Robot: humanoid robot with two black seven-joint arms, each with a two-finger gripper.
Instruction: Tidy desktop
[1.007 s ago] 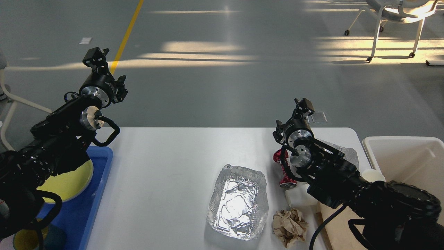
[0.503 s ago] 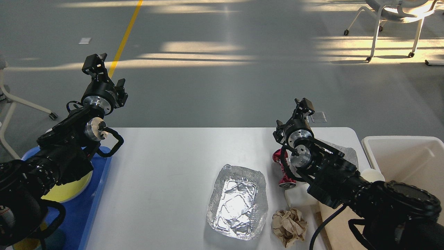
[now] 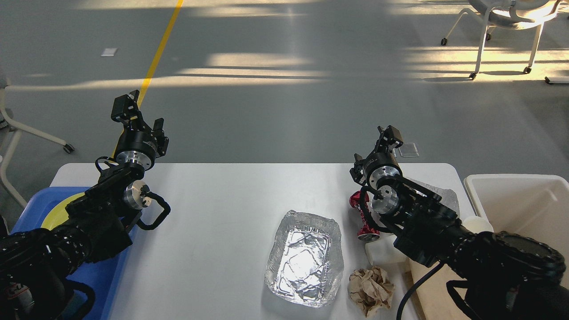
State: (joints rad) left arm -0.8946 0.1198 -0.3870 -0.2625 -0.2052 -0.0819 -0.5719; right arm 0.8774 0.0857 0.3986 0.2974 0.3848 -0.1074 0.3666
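The white desktop [image 3: 222, 200] carries a crumpled foil tray [image 3: 306, 259], a ball of brown paper [image 3: 371, 291], a crushed red can [image 3: 361, 218] and a white container [image 3: 383, 254]. My left gripper [image 3: 141, 115] is open and empty, raised above the table's far left edge. My right gripper [image 3: 373, 146] is open and empty above the far right edge, just beyond the red can. My right arm hides part of the can and the container.
A blue tray [image 3: 26, 209] holding a yellow plate [image 3: 60, 208] sits at the left, mostly behind my left arm. A white bin [image 3: 524, 209] stands at the right. Clear plastic packaging [image 3: 440, 195] and a wooden board [image 3: 433, 289] lie by my right arm.
My left arm has dropped lower and swung right, its gripper now nearer the table's far edge. The right arm and the items on the table have not moved.
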